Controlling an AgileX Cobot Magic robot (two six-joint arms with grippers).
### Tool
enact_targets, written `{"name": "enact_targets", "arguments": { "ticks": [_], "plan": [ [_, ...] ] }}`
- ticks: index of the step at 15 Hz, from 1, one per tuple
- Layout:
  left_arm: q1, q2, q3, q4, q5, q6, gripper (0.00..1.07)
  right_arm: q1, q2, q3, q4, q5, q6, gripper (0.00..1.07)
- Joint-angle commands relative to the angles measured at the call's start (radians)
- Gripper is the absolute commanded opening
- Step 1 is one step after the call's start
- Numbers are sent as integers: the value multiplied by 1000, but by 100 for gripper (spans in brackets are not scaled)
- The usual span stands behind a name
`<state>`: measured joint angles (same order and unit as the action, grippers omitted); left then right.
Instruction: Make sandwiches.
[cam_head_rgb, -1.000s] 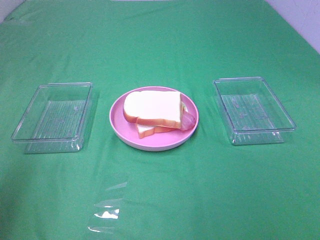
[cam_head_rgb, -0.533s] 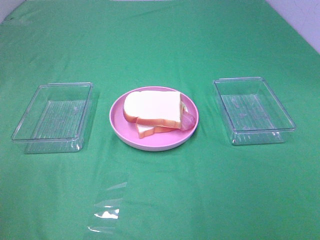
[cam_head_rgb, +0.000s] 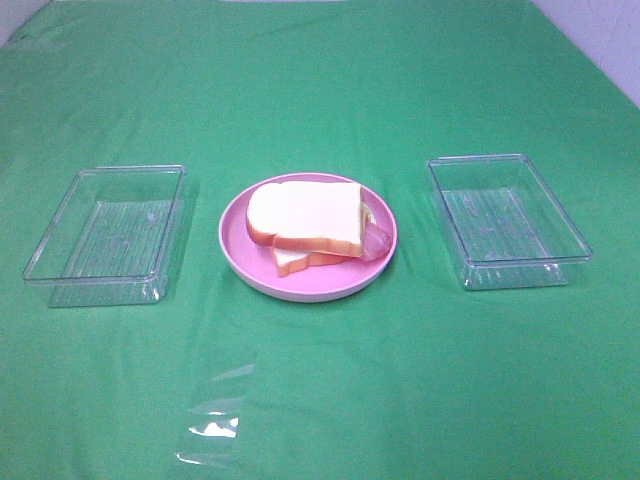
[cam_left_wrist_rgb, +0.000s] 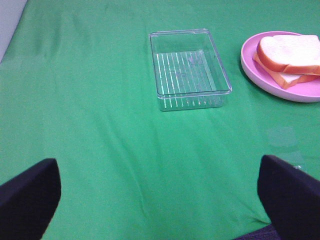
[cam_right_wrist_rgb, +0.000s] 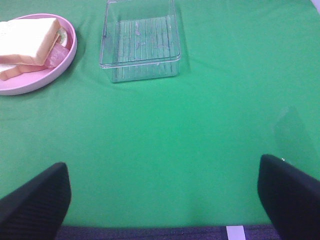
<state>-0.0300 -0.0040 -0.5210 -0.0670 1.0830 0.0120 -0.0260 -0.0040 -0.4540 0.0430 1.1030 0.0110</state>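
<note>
Both grippers — left gripper (cam_left_wrist_rgb: 160, 200), right gripper (cam_right_wrist_rgb: 162, 200) — hang back, jaws apart and empty, since the stacked sandwich (cam_head_rgb: 305, 222) already rests on the pink plate (cam_head_rgb: 240, 258) between two clear trays.

High frontal overview, both wrist views low, sharing the pink plate (cam_head_rgb: 308, 284)

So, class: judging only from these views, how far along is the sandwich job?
Done: a stack sits on the pink plate, a top bread slice over a lower slice, with a pinkish filling poking out the side. Both clear trays hold nothing. In hand: nothing; the left claw and right claw are open, away from the plate. Left: seemingly nothing.
</note>
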Motion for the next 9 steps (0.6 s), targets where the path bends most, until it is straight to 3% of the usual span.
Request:
{"name": "enact_targets", "arguments": {
  "ticks": [1,9],
  "plan": [
    [2,-21,4,-21,-4,10,102,-1,-21,2,3,-3,-1,98],
    [2,-21,4,-25,-4,4,102,-1,-20,2,3,-3,-1,98]
  ]
}}
